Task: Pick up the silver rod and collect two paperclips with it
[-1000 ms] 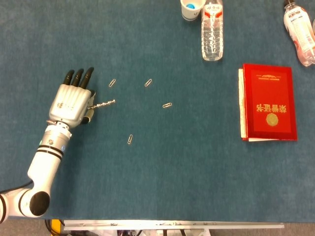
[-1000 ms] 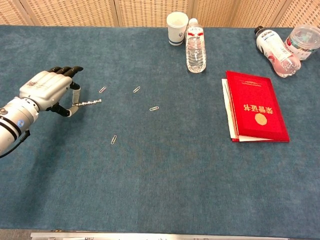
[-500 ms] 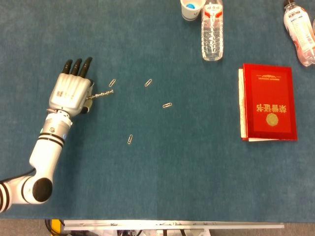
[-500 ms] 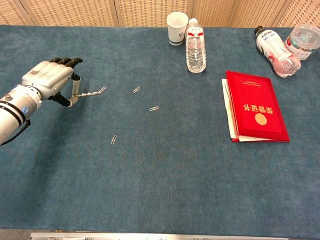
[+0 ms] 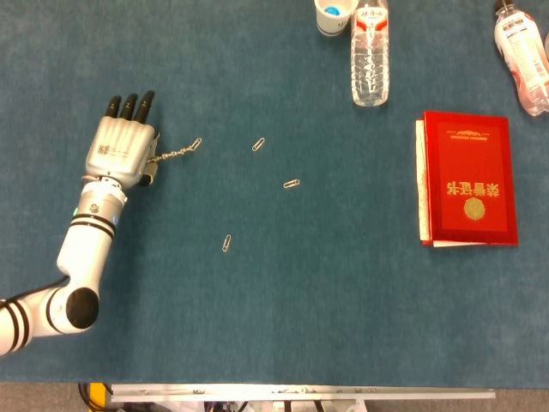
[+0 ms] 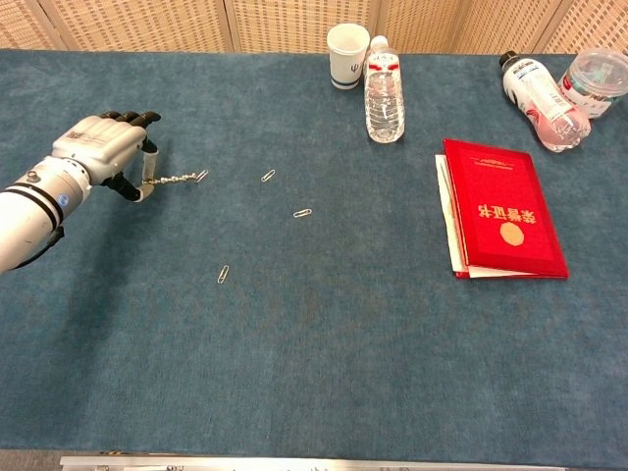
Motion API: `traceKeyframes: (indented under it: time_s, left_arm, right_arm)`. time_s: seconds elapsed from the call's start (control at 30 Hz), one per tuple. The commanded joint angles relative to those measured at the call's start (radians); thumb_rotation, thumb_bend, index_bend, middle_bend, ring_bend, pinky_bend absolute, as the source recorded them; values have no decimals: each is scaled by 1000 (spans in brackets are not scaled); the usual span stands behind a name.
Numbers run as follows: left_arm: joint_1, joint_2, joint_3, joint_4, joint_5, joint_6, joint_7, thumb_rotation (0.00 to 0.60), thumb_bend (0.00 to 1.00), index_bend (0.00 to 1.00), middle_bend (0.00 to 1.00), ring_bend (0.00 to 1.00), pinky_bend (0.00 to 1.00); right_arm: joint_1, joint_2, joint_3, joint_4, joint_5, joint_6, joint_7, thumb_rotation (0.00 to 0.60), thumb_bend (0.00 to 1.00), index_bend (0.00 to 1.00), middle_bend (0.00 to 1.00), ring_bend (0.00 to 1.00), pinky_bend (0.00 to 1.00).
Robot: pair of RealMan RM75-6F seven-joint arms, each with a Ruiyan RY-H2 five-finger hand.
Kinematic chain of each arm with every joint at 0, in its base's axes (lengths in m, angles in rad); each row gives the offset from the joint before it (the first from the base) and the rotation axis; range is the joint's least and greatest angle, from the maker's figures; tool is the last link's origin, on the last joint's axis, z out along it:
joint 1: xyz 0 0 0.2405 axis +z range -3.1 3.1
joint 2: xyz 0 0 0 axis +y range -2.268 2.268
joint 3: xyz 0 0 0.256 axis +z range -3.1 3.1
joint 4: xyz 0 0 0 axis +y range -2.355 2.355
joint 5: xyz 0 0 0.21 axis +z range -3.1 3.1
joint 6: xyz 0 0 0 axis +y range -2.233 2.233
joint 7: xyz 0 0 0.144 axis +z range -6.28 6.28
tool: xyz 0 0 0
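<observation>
So the left robot hand (image 5: 123, 151) is pinching the thin silver metal rod (image 5: 172, 155) at its near end, other fingers stretched out flat, and the rod is poking out toward 3 o'clock over the blue felt-covered bench (image 5: 283, 326). Compared with a second ago, the hand has been sliding up toward 12 o'clock, and now the rod tip is sitting right at the first small silver wire paperclip (image 5: 196, 143), touching it as far as I can tell from both views. In the chest view that same clip (image 6: 202, 176) is lined up with the tip too. That probably means clip one is getting picked up right about now, though I can't tell if it's actually sticking yet. Three more paperclips are lying loose: one at (image 5: 258, 144), one at (image 5: 292, 184), and one down toward 6 o'clock at (image 5: 226, 244). The nearest at 3 o'clock looks like the obvious second target. The right robot hand isn't showing anywhere.
</observation>
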Motion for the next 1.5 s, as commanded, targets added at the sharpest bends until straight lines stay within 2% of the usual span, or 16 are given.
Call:
traceKeyframes:
  time_s: [0.03, 0.37, 0.73, 1.0, 1.5]
  left_arm:
    - [-8, -5, 2, 8, -13, -4, 7, 600, 357, 648, 0, 0, 66]
    - [-27, -12, 7, 7, -38, -4, 12, 600, 357, 647, 0, 0, 66]
    - [-62, -9, -3, -55, -30, 13, 28, 600, 357, 647, 0, 0, 66]
    - [-120, -51, -19, -33, -76, -14, 66, 600, 358, 646, 0, 0, 66]
    - [-194, -118, -14, 20, -136, -42, 107, 600, 357, 645, 0, 0, 66]
  right_arm:
    - [0, 0, 0, 0, 1, -1, 0, 600, 504, 167, 166, 128, 268]
    - [-1, 1, -1, 0, -2, 2, 1, 600, 504, 167, 167, 128, 268]
    - [-7, 6, 1, -4, -7, 15, 7, 600, 504, 167, 166, 129, 268]
    - [-16, 14, 3, -8, -13, 34, 17, 600, 504, 167, 166, 129, 268]
    - [-29, 26, 7, -8, -16, 55, 45, 600, 504, 167, 167, 129, 268]
